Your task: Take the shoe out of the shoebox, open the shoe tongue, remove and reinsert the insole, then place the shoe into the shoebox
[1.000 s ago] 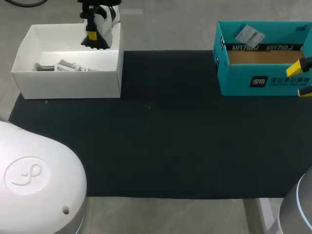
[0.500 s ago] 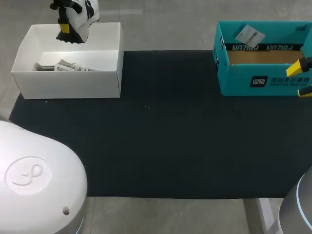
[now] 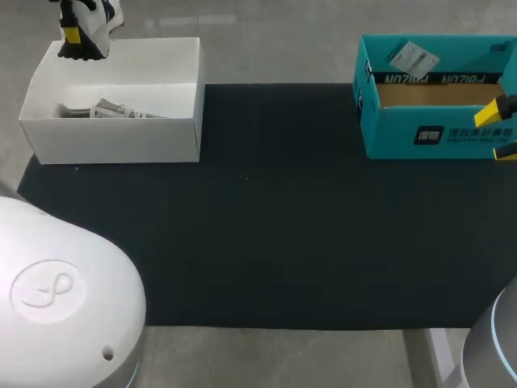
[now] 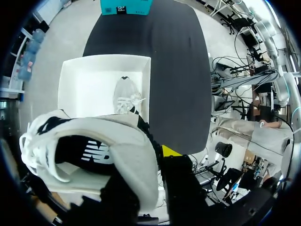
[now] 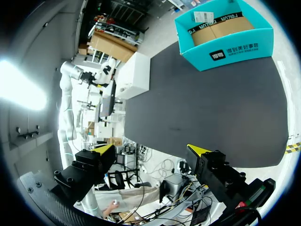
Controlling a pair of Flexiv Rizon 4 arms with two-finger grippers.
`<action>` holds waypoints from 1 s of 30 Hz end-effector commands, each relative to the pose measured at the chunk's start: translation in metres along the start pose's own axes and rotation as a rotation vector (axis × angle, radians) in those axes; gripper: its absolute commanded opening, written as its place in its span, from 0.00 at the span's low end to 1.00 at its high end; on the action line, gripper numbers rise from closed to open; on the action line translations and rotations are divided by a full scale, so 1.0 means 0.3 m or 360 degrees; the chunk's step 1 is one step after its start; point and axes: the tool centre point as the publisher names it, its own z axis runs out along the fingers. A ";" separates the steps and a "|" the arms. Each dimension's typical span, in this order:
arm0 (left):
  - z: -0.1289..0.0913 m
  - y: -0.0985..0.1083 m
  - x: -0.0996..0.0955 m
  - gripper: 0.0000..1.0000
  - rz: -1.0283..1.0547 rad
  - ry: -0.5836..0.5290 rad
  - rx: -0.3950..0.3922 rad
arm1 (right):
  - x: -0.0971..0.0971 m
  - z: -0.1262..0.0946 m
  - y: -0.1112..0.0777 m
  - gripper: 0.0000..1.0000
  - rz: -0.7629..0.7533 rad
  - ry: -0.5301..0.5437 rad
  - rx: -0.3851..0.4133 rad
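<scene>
A black mat (image 3: 283, 226) covers the near ground. At its far right, the right claw (image 3: 505, 125) hangs spread and holds nothing, at the right end of the teal box (image 3: 436, 133). Far left sits the white shoebox (image 3: 113, 133), a pale shoe (image 3: 113, 110) lying inside. Above its far left corner the left claw (image 3: 74, 36) pinches the white-and-black shoe (image 3: 90, 18) — lifted clear of the box.

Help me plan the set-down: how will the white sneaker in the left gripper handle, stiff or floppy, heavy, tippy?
Probably light for its size: the left gripper alone holds the white sneaker aloft. Its upper looks soft, so it may give where gripped, and its loose lace loops could snag. Its flat sole should keep it from rolling.
</scene>
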 end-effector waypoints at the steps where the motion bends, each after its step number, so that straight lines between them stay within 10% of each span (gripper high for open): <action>1: -0.021 0.061 -0.037 0.00 -0.0021 0.0081 0.0032 | -0.001 0.001 -0.001 1.00 0.0002 -0.0002 0.0000; 30: -0.001 0.132 -0.121 0.00 0.0175 -0.0015 -0.0087 | -0.001 0.001 -0.001 1.00 0.0002 -0.0002 0.0000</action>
